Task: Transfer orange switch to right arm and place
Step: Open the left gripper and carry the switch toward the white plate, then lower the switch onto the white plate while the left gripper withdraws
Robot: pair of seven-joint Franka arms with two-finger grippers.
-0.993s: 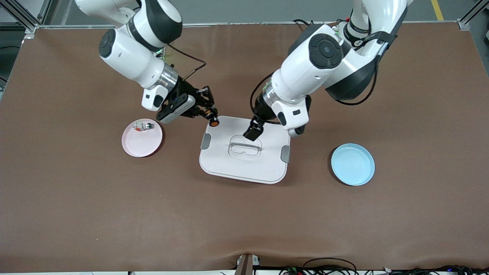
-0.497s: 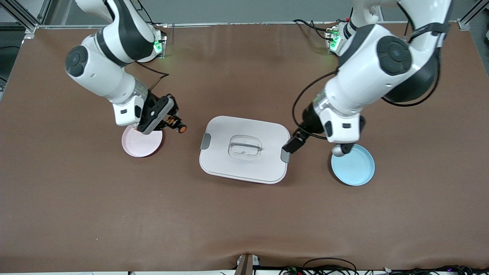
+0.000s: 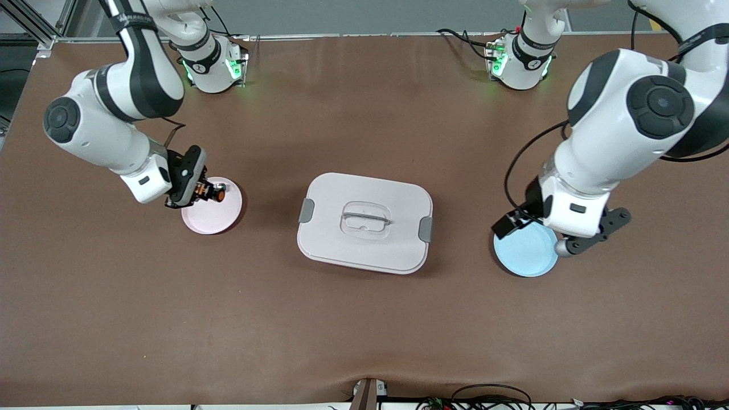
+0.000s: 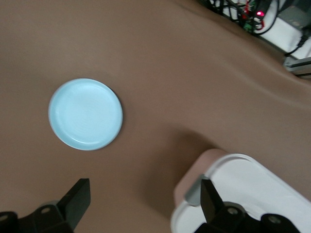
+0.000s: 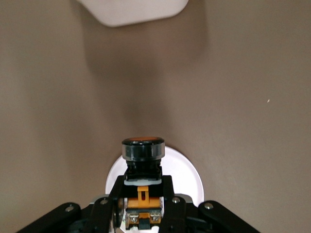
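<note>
Gripping orange switch (image 3: 212,192), right gripper (image 3: 200,192) over pink plate (image 3: 213,218)

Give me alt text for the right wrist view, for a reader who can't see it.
The right gripper is shut on the orange switch, its black-rimmed round end pointing away from the camera, above a pale plate on the brown table. A corner of the white lidded box shows at the frame's edge.

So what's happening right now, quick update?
Right gripper shut on orange switch, over pink plate. Left gripper open, empty, over blue plate. Small silvery thing already on the pink plate.
</note>
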